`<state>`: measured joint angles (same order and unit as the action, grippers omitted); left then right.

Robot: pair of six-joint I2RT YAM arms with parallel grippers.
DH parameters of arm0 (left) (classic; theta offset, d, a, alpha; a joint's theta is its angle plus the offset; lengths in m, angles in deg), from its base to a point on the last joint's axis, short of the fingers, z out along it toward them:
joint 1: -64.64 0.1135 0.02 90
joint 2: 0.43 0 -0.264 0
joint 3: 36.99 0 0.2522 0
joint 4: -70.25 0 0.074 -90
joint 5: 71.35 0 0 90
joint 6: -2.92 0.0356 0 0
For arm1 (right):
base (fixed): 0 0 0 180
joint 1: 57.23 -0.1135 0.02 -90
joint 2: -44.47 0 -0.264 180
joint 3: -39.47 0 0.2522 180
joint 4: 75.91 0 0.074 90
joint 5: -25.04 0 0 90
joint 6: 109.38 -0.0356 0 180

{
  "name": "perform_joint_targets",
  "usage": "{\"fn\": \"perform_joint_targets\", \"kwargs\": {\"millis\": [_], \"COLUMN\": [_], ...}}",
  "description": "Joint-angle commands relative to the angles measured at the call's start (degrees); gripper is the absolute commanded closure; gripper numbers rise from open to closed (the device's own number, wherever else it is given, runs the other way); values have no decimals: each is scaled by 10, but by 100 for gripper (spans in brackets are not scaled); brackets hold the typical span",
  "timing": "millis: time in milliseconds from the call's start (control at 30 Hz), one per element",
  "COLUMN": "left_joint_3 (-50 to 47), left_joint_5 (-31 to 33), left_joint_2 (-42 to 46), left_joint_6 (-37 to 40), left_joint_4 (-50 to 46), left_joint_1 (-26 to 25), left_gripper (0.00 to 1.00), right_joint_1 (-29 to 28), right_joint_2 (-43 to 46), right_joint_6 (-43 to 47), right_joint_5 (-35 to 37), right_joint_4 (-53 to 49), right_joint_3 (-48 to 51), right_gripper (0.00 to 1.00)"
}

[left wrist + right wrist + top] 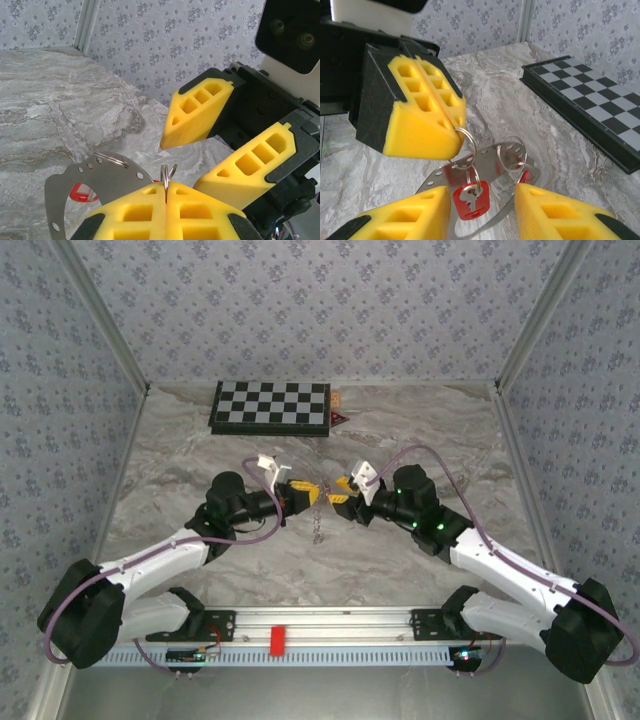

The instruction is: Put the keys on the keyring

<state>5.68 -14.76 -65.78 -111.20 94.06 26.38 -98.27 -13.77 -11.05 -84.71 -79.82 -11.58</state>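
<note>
- Keyring (485, 152), a flat pale metal loop pierced with small holes, hangs in the air between the two grippers, above the marbled table (400, 570); from the top camera it is a small dangling shape at mid-table (318, 520).
- Left gripper (457, 132): its yellow foam fingers are pressed together on a small wire ring (465, 138), which appears linked to the top edge of the keyring. In the left wrist view the same wire sticks up out of the closed seam (166, 176).
- One red-headed key (470, 201) hangs from a second wire ring (472, 176) in front of the keyring's band.
- A second patch of red (524, 176) shows under a third wire ring (512, 150); too little of it is visible to say it is the other key.
- Right gripper (482, 191): jaws apart and holding nothing, one finger on each side of the hanging key, not touching it. It faces the left gripper closely.
- A chessboard (270, 407) lies at the far end of the table, well apart from the grippers.
</note>
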Motion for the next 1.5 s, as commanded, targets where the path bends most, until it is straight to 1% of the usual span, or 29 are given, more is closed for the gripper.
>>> {"fn": "perform_joint_targets", "kwargs": {"millis": [0, 200, 267, 333, 533, 567, 967, 1200, 1233, 1267, 1367, 1467], "left_joint_3": [10, 12, 12, 12, 12, 12, 12, 8, 6, 6, 3, 0], "left_joint_5": [-10, -15, -17, -17, -12, -11, -13, -14, -12, -12, -8, -4], "left_joint_2": [7, 7, 7, 7, 11, 11, 16, 15, 15, 15, 17, 16], "left_joint_6": [-5, -2, -1, -1, -2, -4, -19, -19, -18, -18, -17, -19], "left_joint_4": [35, 32, 30, 29, 29, 30, 50, 51, 51, 51, 52, 58], "left_joint_1": [-3, -5, -5, -6, -6, -6, -7, -8, -8, -8, -8, -8], "left_gripper": [100, 100, 100, 100, 100, 100, 100, 100, 100, 100, 100, 100], "right_joint_1": [-4, -6, -7, -7, -10, -11, -36, -39, -38, -38, -27, -5], "right_joint_2": [-6, -19, -22, -24, -26, -26, -55, -62, -60, -58, -44, -28], "right_joint_6": [-2, 6, 8, 10, 13, 14, 21, 17, 15, 11, -10, -43], "right_joint_5": [-10, -18, -22, -26, -37, -37, -29, -21, -18, -14, -21, -45], "right_joint_4": [26, 23, 24, 25, 20, 19, 3, 13, 14, 16, 32, 59], "right_joint_3": [-2, -10, -13, -15, -15, -15, -15, -17, -17, -15, -4, 13], "right_gripper": [62, 65, 68, 74, 99, 100, 100, 100, 96, 89, 87, 85]}}
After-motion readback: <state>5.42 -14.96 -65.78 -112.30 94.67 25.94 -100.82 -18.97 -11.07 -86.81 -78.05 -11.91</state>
